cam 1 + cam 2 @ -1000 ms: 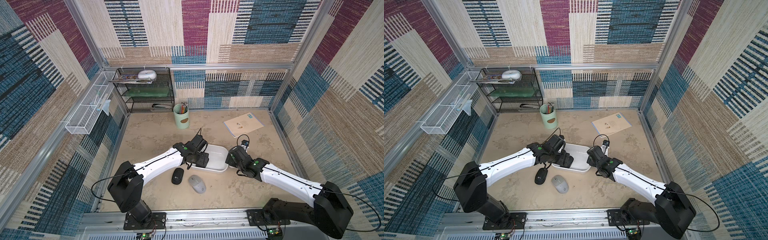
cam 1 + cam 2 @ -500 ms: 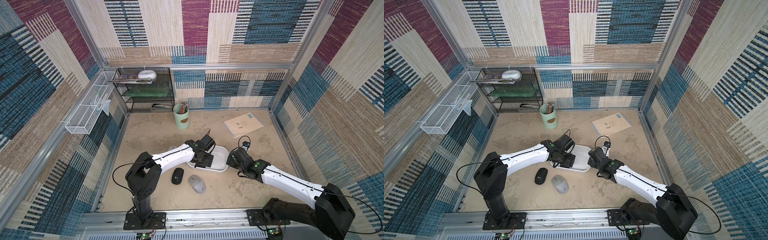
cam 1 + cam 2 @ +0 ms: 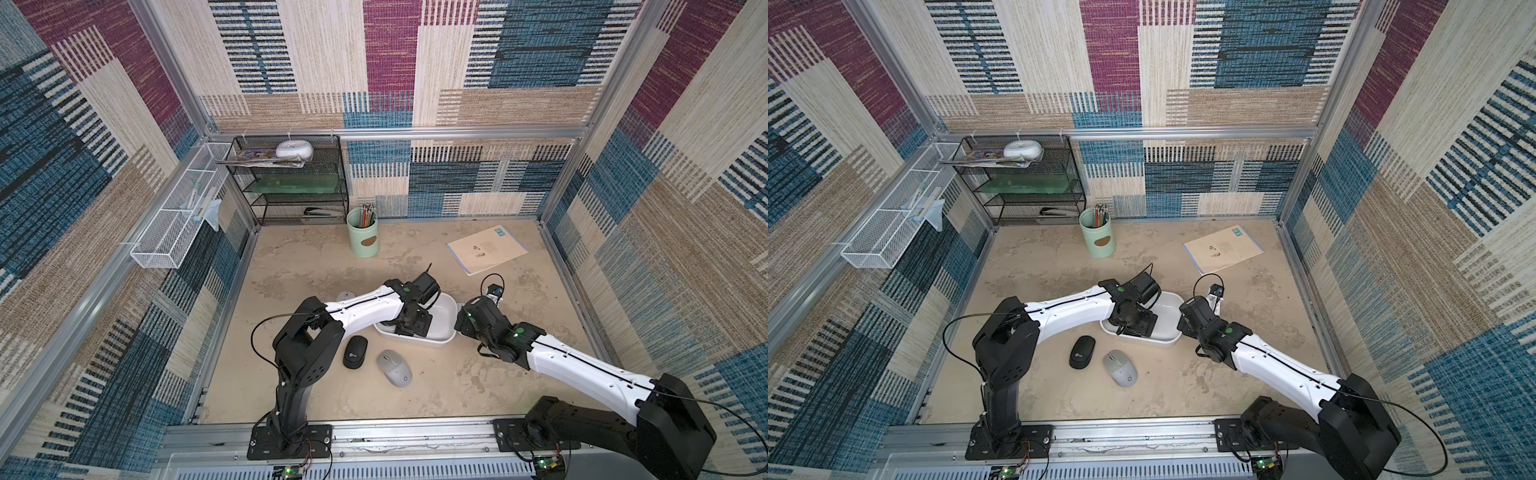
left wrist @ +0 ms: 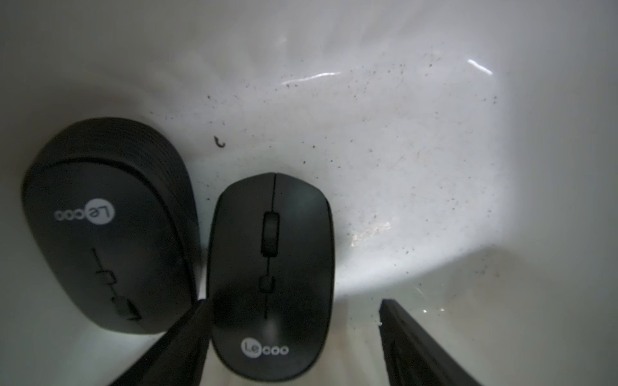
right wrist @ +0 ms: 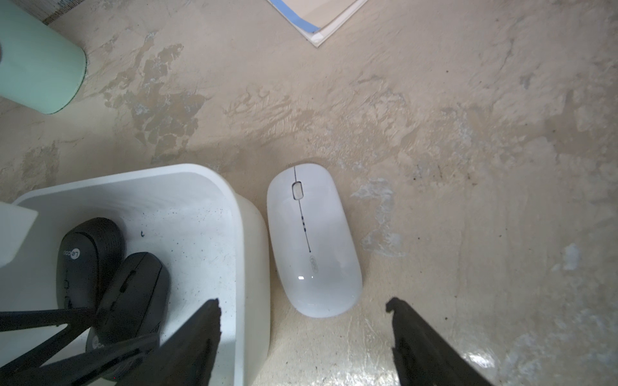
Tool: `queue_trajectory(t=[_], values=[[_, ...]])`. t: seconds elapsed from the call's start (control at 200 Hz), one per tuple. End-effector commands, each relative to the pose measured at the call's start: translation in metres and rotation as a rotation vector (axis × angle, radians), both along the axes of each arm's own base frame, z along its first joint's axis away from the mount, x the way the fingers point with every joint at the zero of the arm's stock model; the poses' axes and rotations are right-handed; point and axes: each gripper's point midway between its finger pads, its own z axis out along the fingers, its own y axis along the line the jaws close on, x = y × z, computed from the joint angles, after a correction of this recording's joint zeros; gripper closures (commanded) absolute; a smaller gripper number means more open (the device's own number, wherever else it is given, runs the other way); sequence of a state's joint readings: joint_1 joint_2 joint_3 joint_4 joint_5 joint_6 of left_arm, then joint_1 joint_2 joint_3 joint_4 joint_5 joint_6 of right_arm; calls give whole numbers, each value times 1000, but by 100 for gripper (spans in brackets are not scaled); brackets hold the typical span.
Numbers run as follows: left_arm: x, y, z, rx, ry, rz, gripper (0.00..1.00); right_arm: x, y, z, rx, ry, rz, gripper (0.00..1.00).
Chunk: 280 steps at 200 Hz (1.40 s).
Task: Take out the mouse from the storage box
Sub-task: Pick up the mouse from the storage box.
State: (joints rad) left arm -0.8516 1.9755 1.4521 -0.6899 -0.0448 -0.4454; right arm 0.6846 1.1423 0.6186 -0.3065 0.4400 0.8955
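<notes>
Inside the storage box [image 4: 401,150], left gripper [image 4: 294,302] jaws stand apart, straddling the nearer black mouse [image 4: 271,260] (one finger [image 4: 180,341] in the gap beside the second black mouse [image 4: 107,227]). Best to lower, center, squeeze its sides, lift straight; right gripper [image 5: 302,303], also apart, hovers over the white mouse [image 5: 314,240] outside.

Left arm [image 3: 365,309] and right arm [image 3: 582,365]: white tubes, black joints, thin black cables, tiny green lights

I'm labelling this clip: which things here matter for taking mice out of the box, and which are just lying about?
For the job: storage box; left gripper, open; black mouse between its jaws; second black mouse beside it.
Lying about: pen cup; booklet; wire basket; black shelf rack.
</notes>
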Motion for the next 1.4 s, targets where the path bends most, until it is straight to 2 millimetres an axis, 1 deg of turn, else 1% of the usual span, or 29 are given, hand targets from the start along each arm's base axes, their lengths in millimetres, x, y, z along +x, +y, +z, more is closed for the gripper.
queue_trajectory(t=[0.0,0.035,0.12,0.301,0.421,0.596,0.751,1.072,1.277,1.397], values=[[-7,-13,2,-33,31,-30,20,2,1,2,14,-13,-5,18],[-7,-16,4,-39,27,-37,20,2,1,3,13,-14,-7,18],[-4,-15,10,-34,2,-38,19,2,0,4,15,-16,-7,18],[7,4,21,38,-75,-28,9,0,-1,5,19,-21,-7,18],[9,11,19,50,-64,3,7,0,-1,5,22,-23,-6,18],[6,2,11,21,-19,12,7,0,0,3,24,-20,-3,18],[7,-4,2,20,3,13,9,0,0,2,21,-18,-1,18],[12,-7,-20,62,37,26,14,-1,0,1,21,-18,3,18],[17,-10,-27,75,36,27,22,-1,-1,2,20,-20,5,18],[20,-11,-24,69,30,27,30,-1,-1,3,20,-25,5,18]])
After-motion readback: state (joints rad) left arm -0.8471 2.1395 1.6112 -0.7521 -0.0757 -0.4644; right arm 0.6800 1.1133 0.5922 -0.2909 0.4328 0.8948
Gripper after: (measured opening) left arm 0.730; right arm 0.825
